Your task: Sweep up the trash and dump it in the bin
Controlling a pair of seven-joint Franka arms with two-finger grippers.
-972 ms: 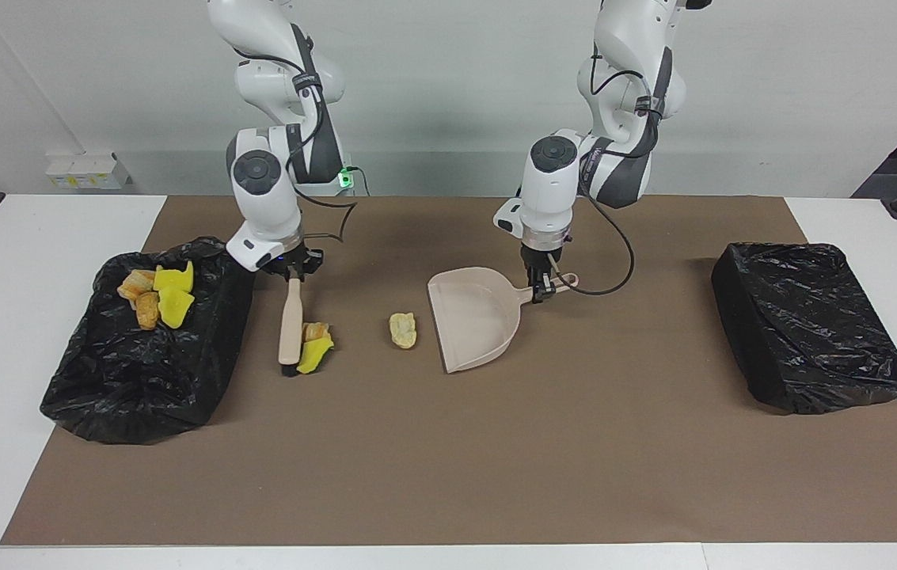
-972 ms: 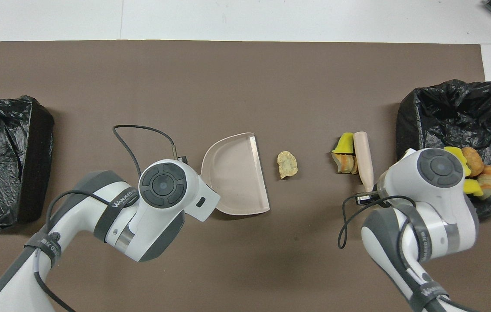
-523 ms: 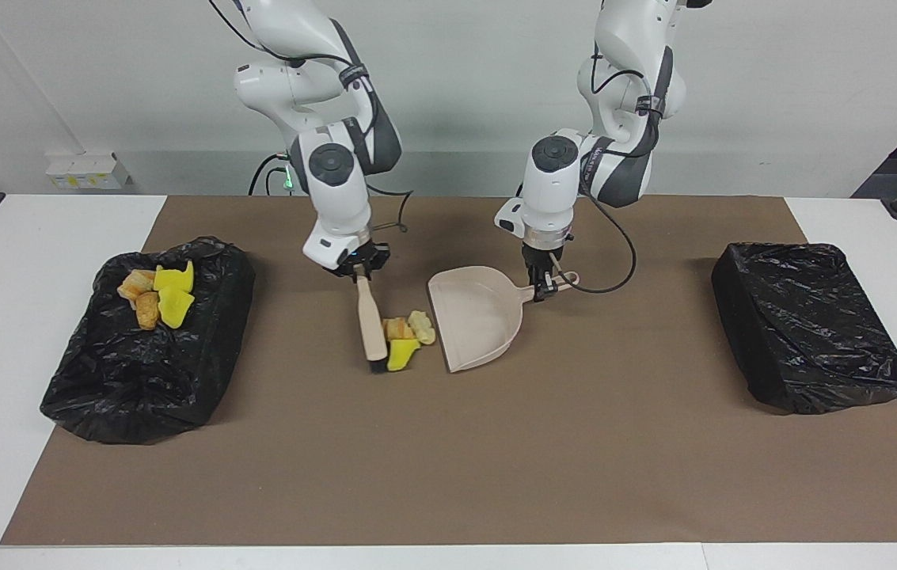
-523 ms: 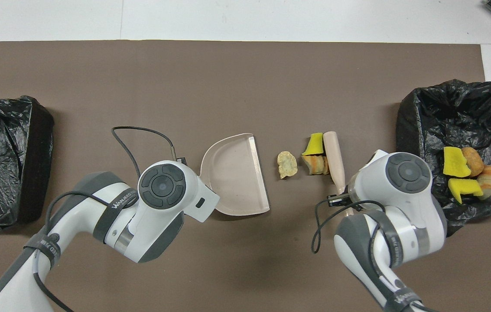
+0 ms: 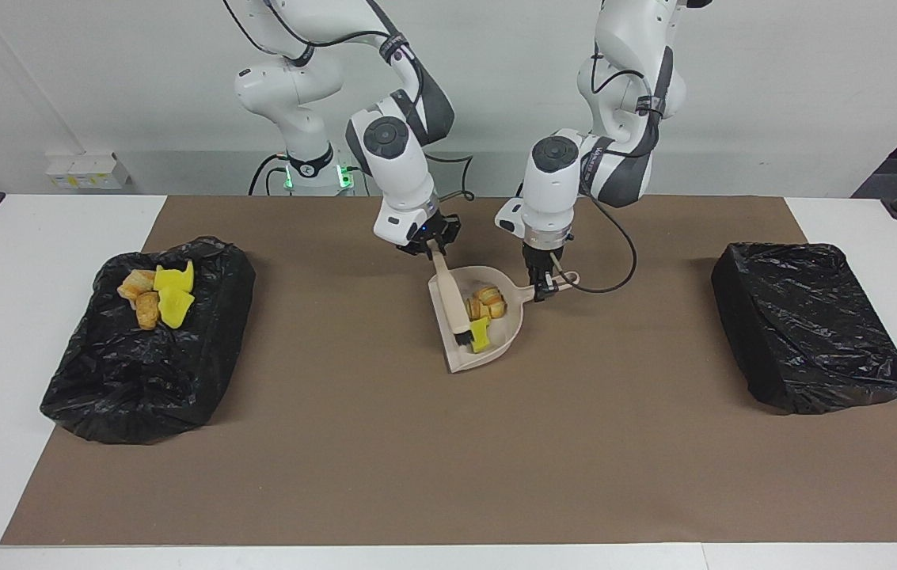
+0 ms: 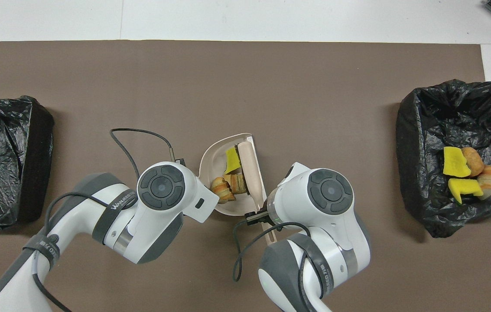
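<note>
The beige dustpan (image 5: 497,348) (image 6: 212,161) lies mid-table with its mouth toward the right arm's end. My left gripper (image 5: 545,291) is shut on the dustpan's handle (image 5: 567,280). Three pieces of trash lie in the pan: orange-brown chunks (image 5: 488,302) (image 6: 223,193) and a yellow one (image 5: 480,333) (image 6: 232,157). My right gripper (image 5: 434,252) is shut on the beige brush (image 5: 452,305) (image 6: 249,167), whose head lies across the pan's mouth against the chunks. Toward the right arm's end stands the bin (image 5: 139,388) (image 6: 444,117), lined in black, with several more trash chunks (image 5: 157,298) (image 6: 466,171) inside.
A second box wrapped in black plastic (image 5: 808,324) (image 6: 2,160) sits at the left arm's end of the brown mat (image 5: 416,475). A black cable (image 6: 141,130) loops from each wrist beside the dustpan. In the overhead view both wrists cover their fingers.
My right arm swept the brush from beside the bin toward the left arm's end, pushing three chunks into the dustpan. The left arm and dustpan stayed still.
</note>
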